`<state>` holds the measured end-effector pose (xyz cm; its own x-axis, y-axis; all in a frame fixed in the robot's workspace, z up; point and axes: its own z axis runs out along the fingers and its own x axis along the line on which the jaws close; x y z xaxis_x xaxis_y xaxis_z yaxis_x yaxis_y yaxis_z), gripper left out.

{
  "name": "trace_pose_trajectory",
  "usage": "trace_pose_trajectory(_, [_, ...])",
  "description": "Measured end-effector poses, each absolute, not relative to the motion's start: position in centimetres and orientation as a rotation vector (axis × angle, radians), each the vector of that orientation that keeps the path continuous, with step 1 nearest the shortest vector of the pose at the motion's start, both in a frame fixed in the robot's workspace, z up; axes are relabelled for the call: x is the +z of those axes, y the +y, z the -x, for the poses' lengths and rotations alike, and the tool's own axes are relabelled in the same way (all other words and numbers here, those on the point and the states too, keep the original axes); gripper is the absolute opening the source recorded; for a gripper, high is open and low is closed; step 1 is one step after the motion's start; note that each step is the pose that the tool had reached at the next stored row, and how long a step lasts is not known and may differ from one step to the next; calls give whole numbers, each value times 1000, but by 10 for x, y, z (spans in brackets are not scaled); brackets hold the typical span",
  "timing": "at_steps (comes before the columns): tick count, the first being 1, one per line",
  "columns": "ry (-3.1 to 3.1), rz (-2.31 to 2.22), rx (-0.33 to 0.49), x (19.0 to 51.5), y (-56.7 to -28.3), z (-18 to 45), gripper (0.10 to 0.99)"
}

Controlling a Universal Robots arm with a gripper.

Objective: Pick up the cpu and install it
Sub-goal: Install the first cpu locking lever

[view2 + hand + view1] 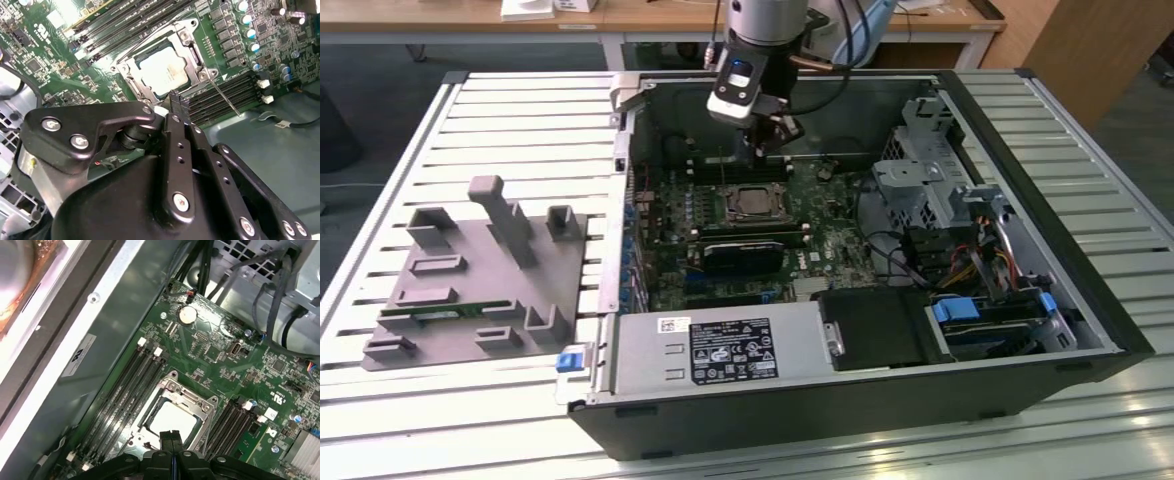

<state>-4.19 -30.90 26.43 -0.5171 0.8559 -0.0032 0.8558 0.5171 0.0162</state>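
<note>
The cpu [750,203] lies flat in the motherboard socket inside the open computer case [854,420], its silver top facing up. Both wrist views show the cpu [167,72] [172,421] framed by the socket's metal bracket [192,47]. A thin metal lever [225,98] sticks out beside the socket. My gripper [767,150] hangs just above the board, over the far edge of the socket. Its two black fingers [171,439] are pressed together with nothing between them, and their tips [175,100] hover at the cpu's edge.
Empty memory slots [127,390] flank the socket. A black module [747,255] sits nearer than the socket, with the power supply [720,355] in front. A drive cage [927,170] and cables [961,265] fill the exterior view's right. A grey fixture [480,280] holding a green stick lies outside at the left.
</note>
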Motion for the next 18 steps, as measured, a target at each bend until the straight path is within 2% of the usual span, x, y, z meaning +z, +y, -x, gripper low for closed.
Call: trace_pose_trajectory(18, [2795, -1411, 20, 264, -309, 42, 106])
